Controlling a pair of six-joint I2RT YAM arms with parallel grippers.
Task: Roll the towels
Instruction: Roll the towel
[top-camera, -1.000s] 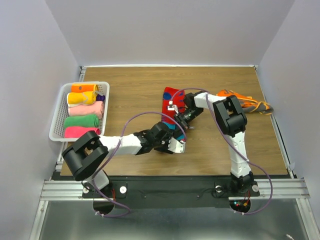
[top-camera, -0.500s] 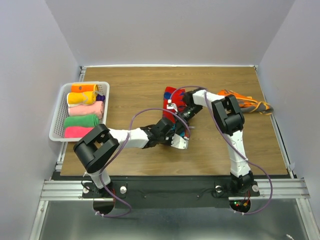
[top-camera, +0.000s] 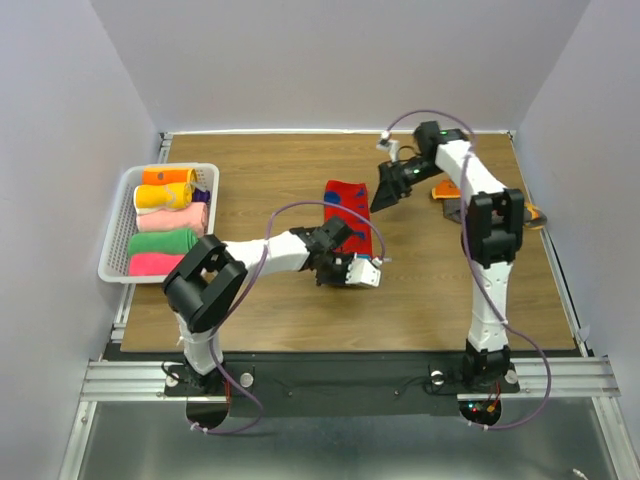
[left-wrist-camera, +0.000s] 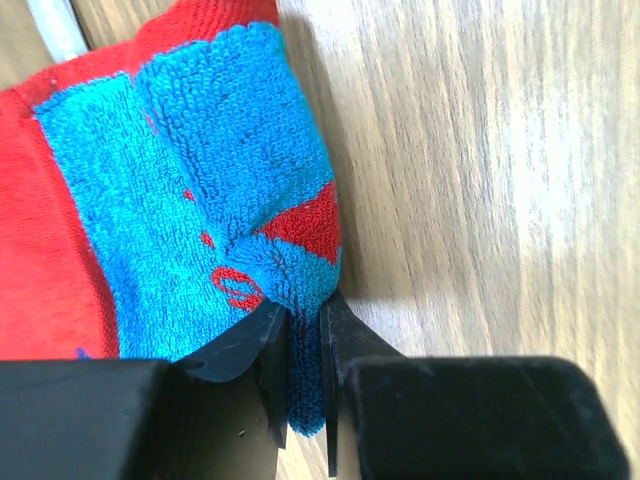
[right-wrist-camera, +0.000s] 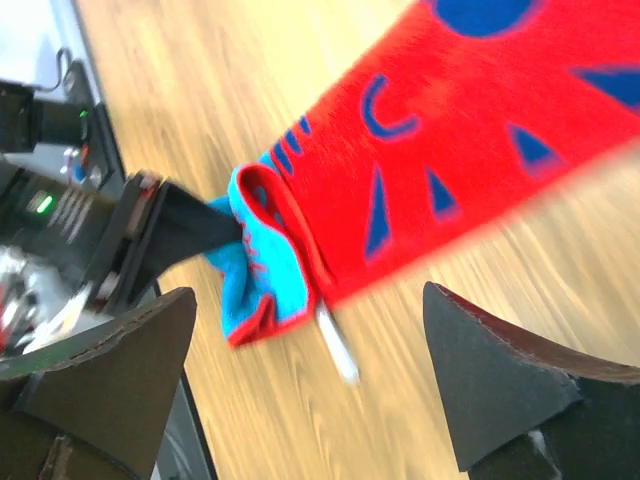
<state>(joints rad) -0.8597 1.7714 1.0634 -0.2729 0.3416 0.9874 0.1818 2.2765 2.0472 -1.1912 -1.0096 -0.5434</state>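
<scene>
A red towel with blue patterns (top-camera: 350, 208) lies flat mid-table, and its near end is folded over to show a blue underside (left-wrist-camera: 200, 170). My left gripper (top-camera: 343, 258) is shut on that folded near edge, and a pinch of blue cloth sits between its jaws (left-wrist-camera: 305, 370). My right gripper (top-camera: 380, 200) hovers open above the towel's far right corner, holding nothing (right-wrist-camera: 310, 300). In the right wrist view, the towel (right-wrist-camera: 450, 110) runs below the spread fingers. An orange towel (top-camera: 448, 188) lies crumpled at the far right, partly hidden behind the right arm.
A white slatted basket (top-camera: 116, 222) stands at the left edge. It holds rolled towels: orange (top-camera: 168, 176), yellow (top-camera: 163, 196), pink (top-camera: 172, 220), green (top-camera: 162, 241) and a deeper pink one (top-camera: 158, 263). A cable loops over the left arm.
My right gripper opened, let go of the red towel and swung up to the far right. My left gripper closed on the towel's near edge, and the left arm barely moved.
</scene>
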